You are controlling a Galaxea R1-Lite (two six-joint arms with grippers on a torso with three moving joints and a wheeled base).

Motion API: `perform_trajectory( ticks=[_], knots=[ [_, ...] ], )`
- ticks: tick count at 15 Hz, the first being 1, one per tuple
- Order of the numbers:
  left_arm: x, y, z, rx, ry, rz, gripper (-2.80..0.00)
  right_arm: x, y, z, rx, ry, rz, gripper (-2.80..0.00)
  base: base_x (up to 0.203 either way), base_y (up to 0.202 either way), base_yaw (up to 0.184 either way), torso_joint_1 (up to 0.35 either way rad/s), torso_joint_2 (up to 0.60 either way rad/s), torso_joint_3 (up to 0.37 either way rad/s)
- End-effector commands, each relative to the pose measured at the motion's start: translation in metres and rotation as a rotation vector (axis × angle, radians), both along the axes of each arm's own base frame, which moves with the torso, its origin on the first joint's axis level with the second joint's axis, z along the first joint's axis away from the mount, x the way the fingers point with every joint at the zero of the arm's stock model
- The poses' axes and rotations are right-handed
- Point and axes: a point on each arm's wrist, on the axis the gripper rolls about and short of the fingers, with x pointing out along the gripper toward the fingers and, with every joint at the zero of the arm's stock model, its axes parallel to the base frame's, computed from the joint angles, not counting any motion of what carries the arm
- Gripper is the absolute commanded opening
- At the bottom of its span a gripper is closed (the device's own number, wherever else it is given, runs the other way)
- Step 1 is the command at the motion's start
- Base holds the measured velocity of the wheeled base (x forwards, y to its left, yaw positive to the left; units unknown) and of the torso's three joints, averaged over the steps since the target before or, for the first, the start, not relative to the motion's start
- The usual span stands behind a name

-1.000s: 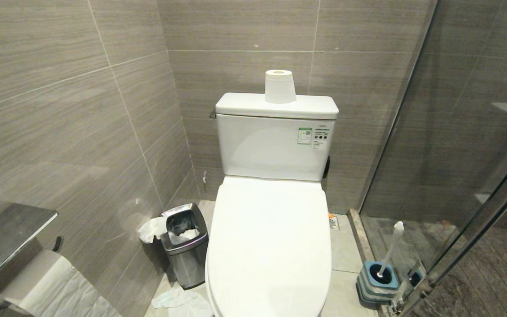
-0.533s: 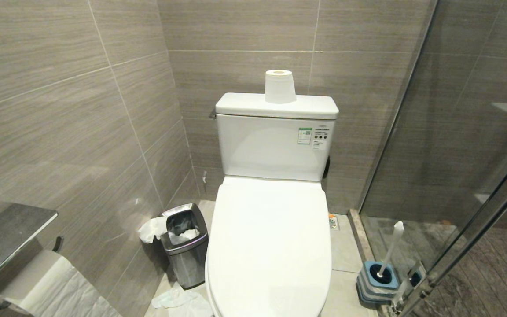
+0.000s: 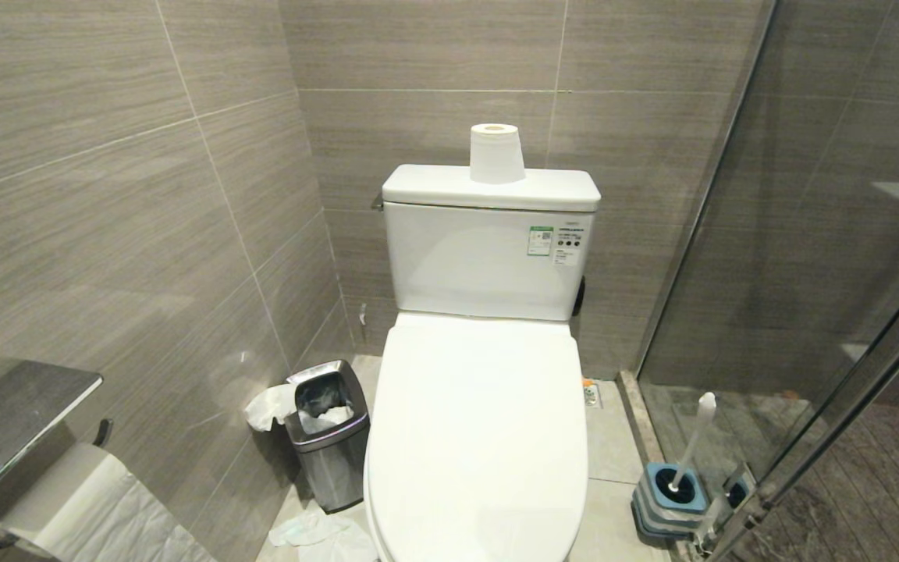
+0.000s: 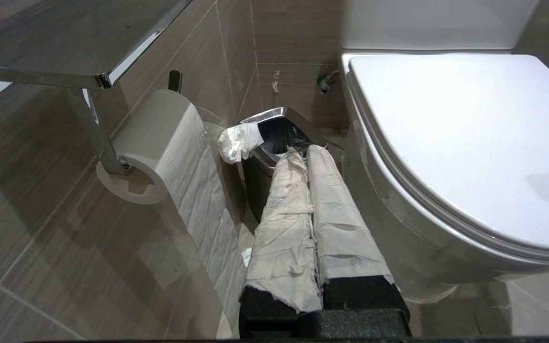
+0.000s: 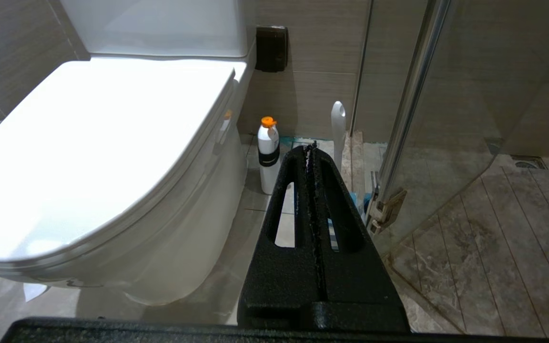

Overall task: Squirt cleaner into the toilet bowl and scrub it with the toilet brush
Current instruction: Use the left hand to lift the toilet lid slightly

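The toilet bowl [image 3: 387, 499] is white, and its lid [image 3: 481, 421] is down, hiding the inside. The toilet brush [image 3: 691, 441] stands in its blue holder [image 3: 672, 499] on the floor right of the toilet, by the glass. A white bottle with an orange cap [image 5: 269, 152] stands on the floor between the toilet and the brush handle [image 5: 338, 128]. My left gripper [image 4: 303, 151], its fingers wrapped in white paper, is shut and empty, low beside the bowl's left side [image 4: 398, 205]. My right gripper [image 5: 311, 148] is shut and empty, low at the bowl's right side [image 5: 179, 247]. Neither arm shows in the head view.
A steel waste bin [image 3: 328, 433] with tissue stands left of the toilet. Crumpled tissue [image 3: 317, 535] lies on the floor. A paper roll [image 3: 496, 152] sits on the tank. A wall holder with a shelf [image 3: 12, 421] and hanging roll [image 4: 160, 143] is at left. A glass shower partition [image 3: 808, 273] closes the right.
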Motion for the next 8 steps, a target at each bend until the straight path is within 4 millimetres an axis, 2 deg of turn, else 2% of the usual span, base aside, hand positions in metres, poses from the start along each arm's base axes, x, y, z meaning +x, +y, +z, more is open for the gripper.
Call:
perform_trajectory(
  ticks=[1, 6, 8],
  knots=[
    [0.0, 0.0, 0.0, 0.001, 0.002, 0.0, -2.8, 0.0, 0.0, 0.0, 0.0, 0.001, 0.0, -2.8, 0.0, 0.0, 0.0, 0.0, 0.0, 0.0],
    [-0.001, 0.0, 0.002, 0.019, -0.008, -0.003, -2.8, 0.0, 0.0, 0.0, 0.0, 0.001, 0.0, -2.8, 0.0, 0.0, 0.0, 0.0, 0.0, 0.0],
    [-0.007, -0.001, 0.024, 0.045, -0.064, -0.027, -2.8, 0.0, 0.0, 0.0, 0.0, 0.001, 0.0, -2.8, 0.0, 0.0, 0.0, 0.0, 0.0, 0.0]
  ],
)
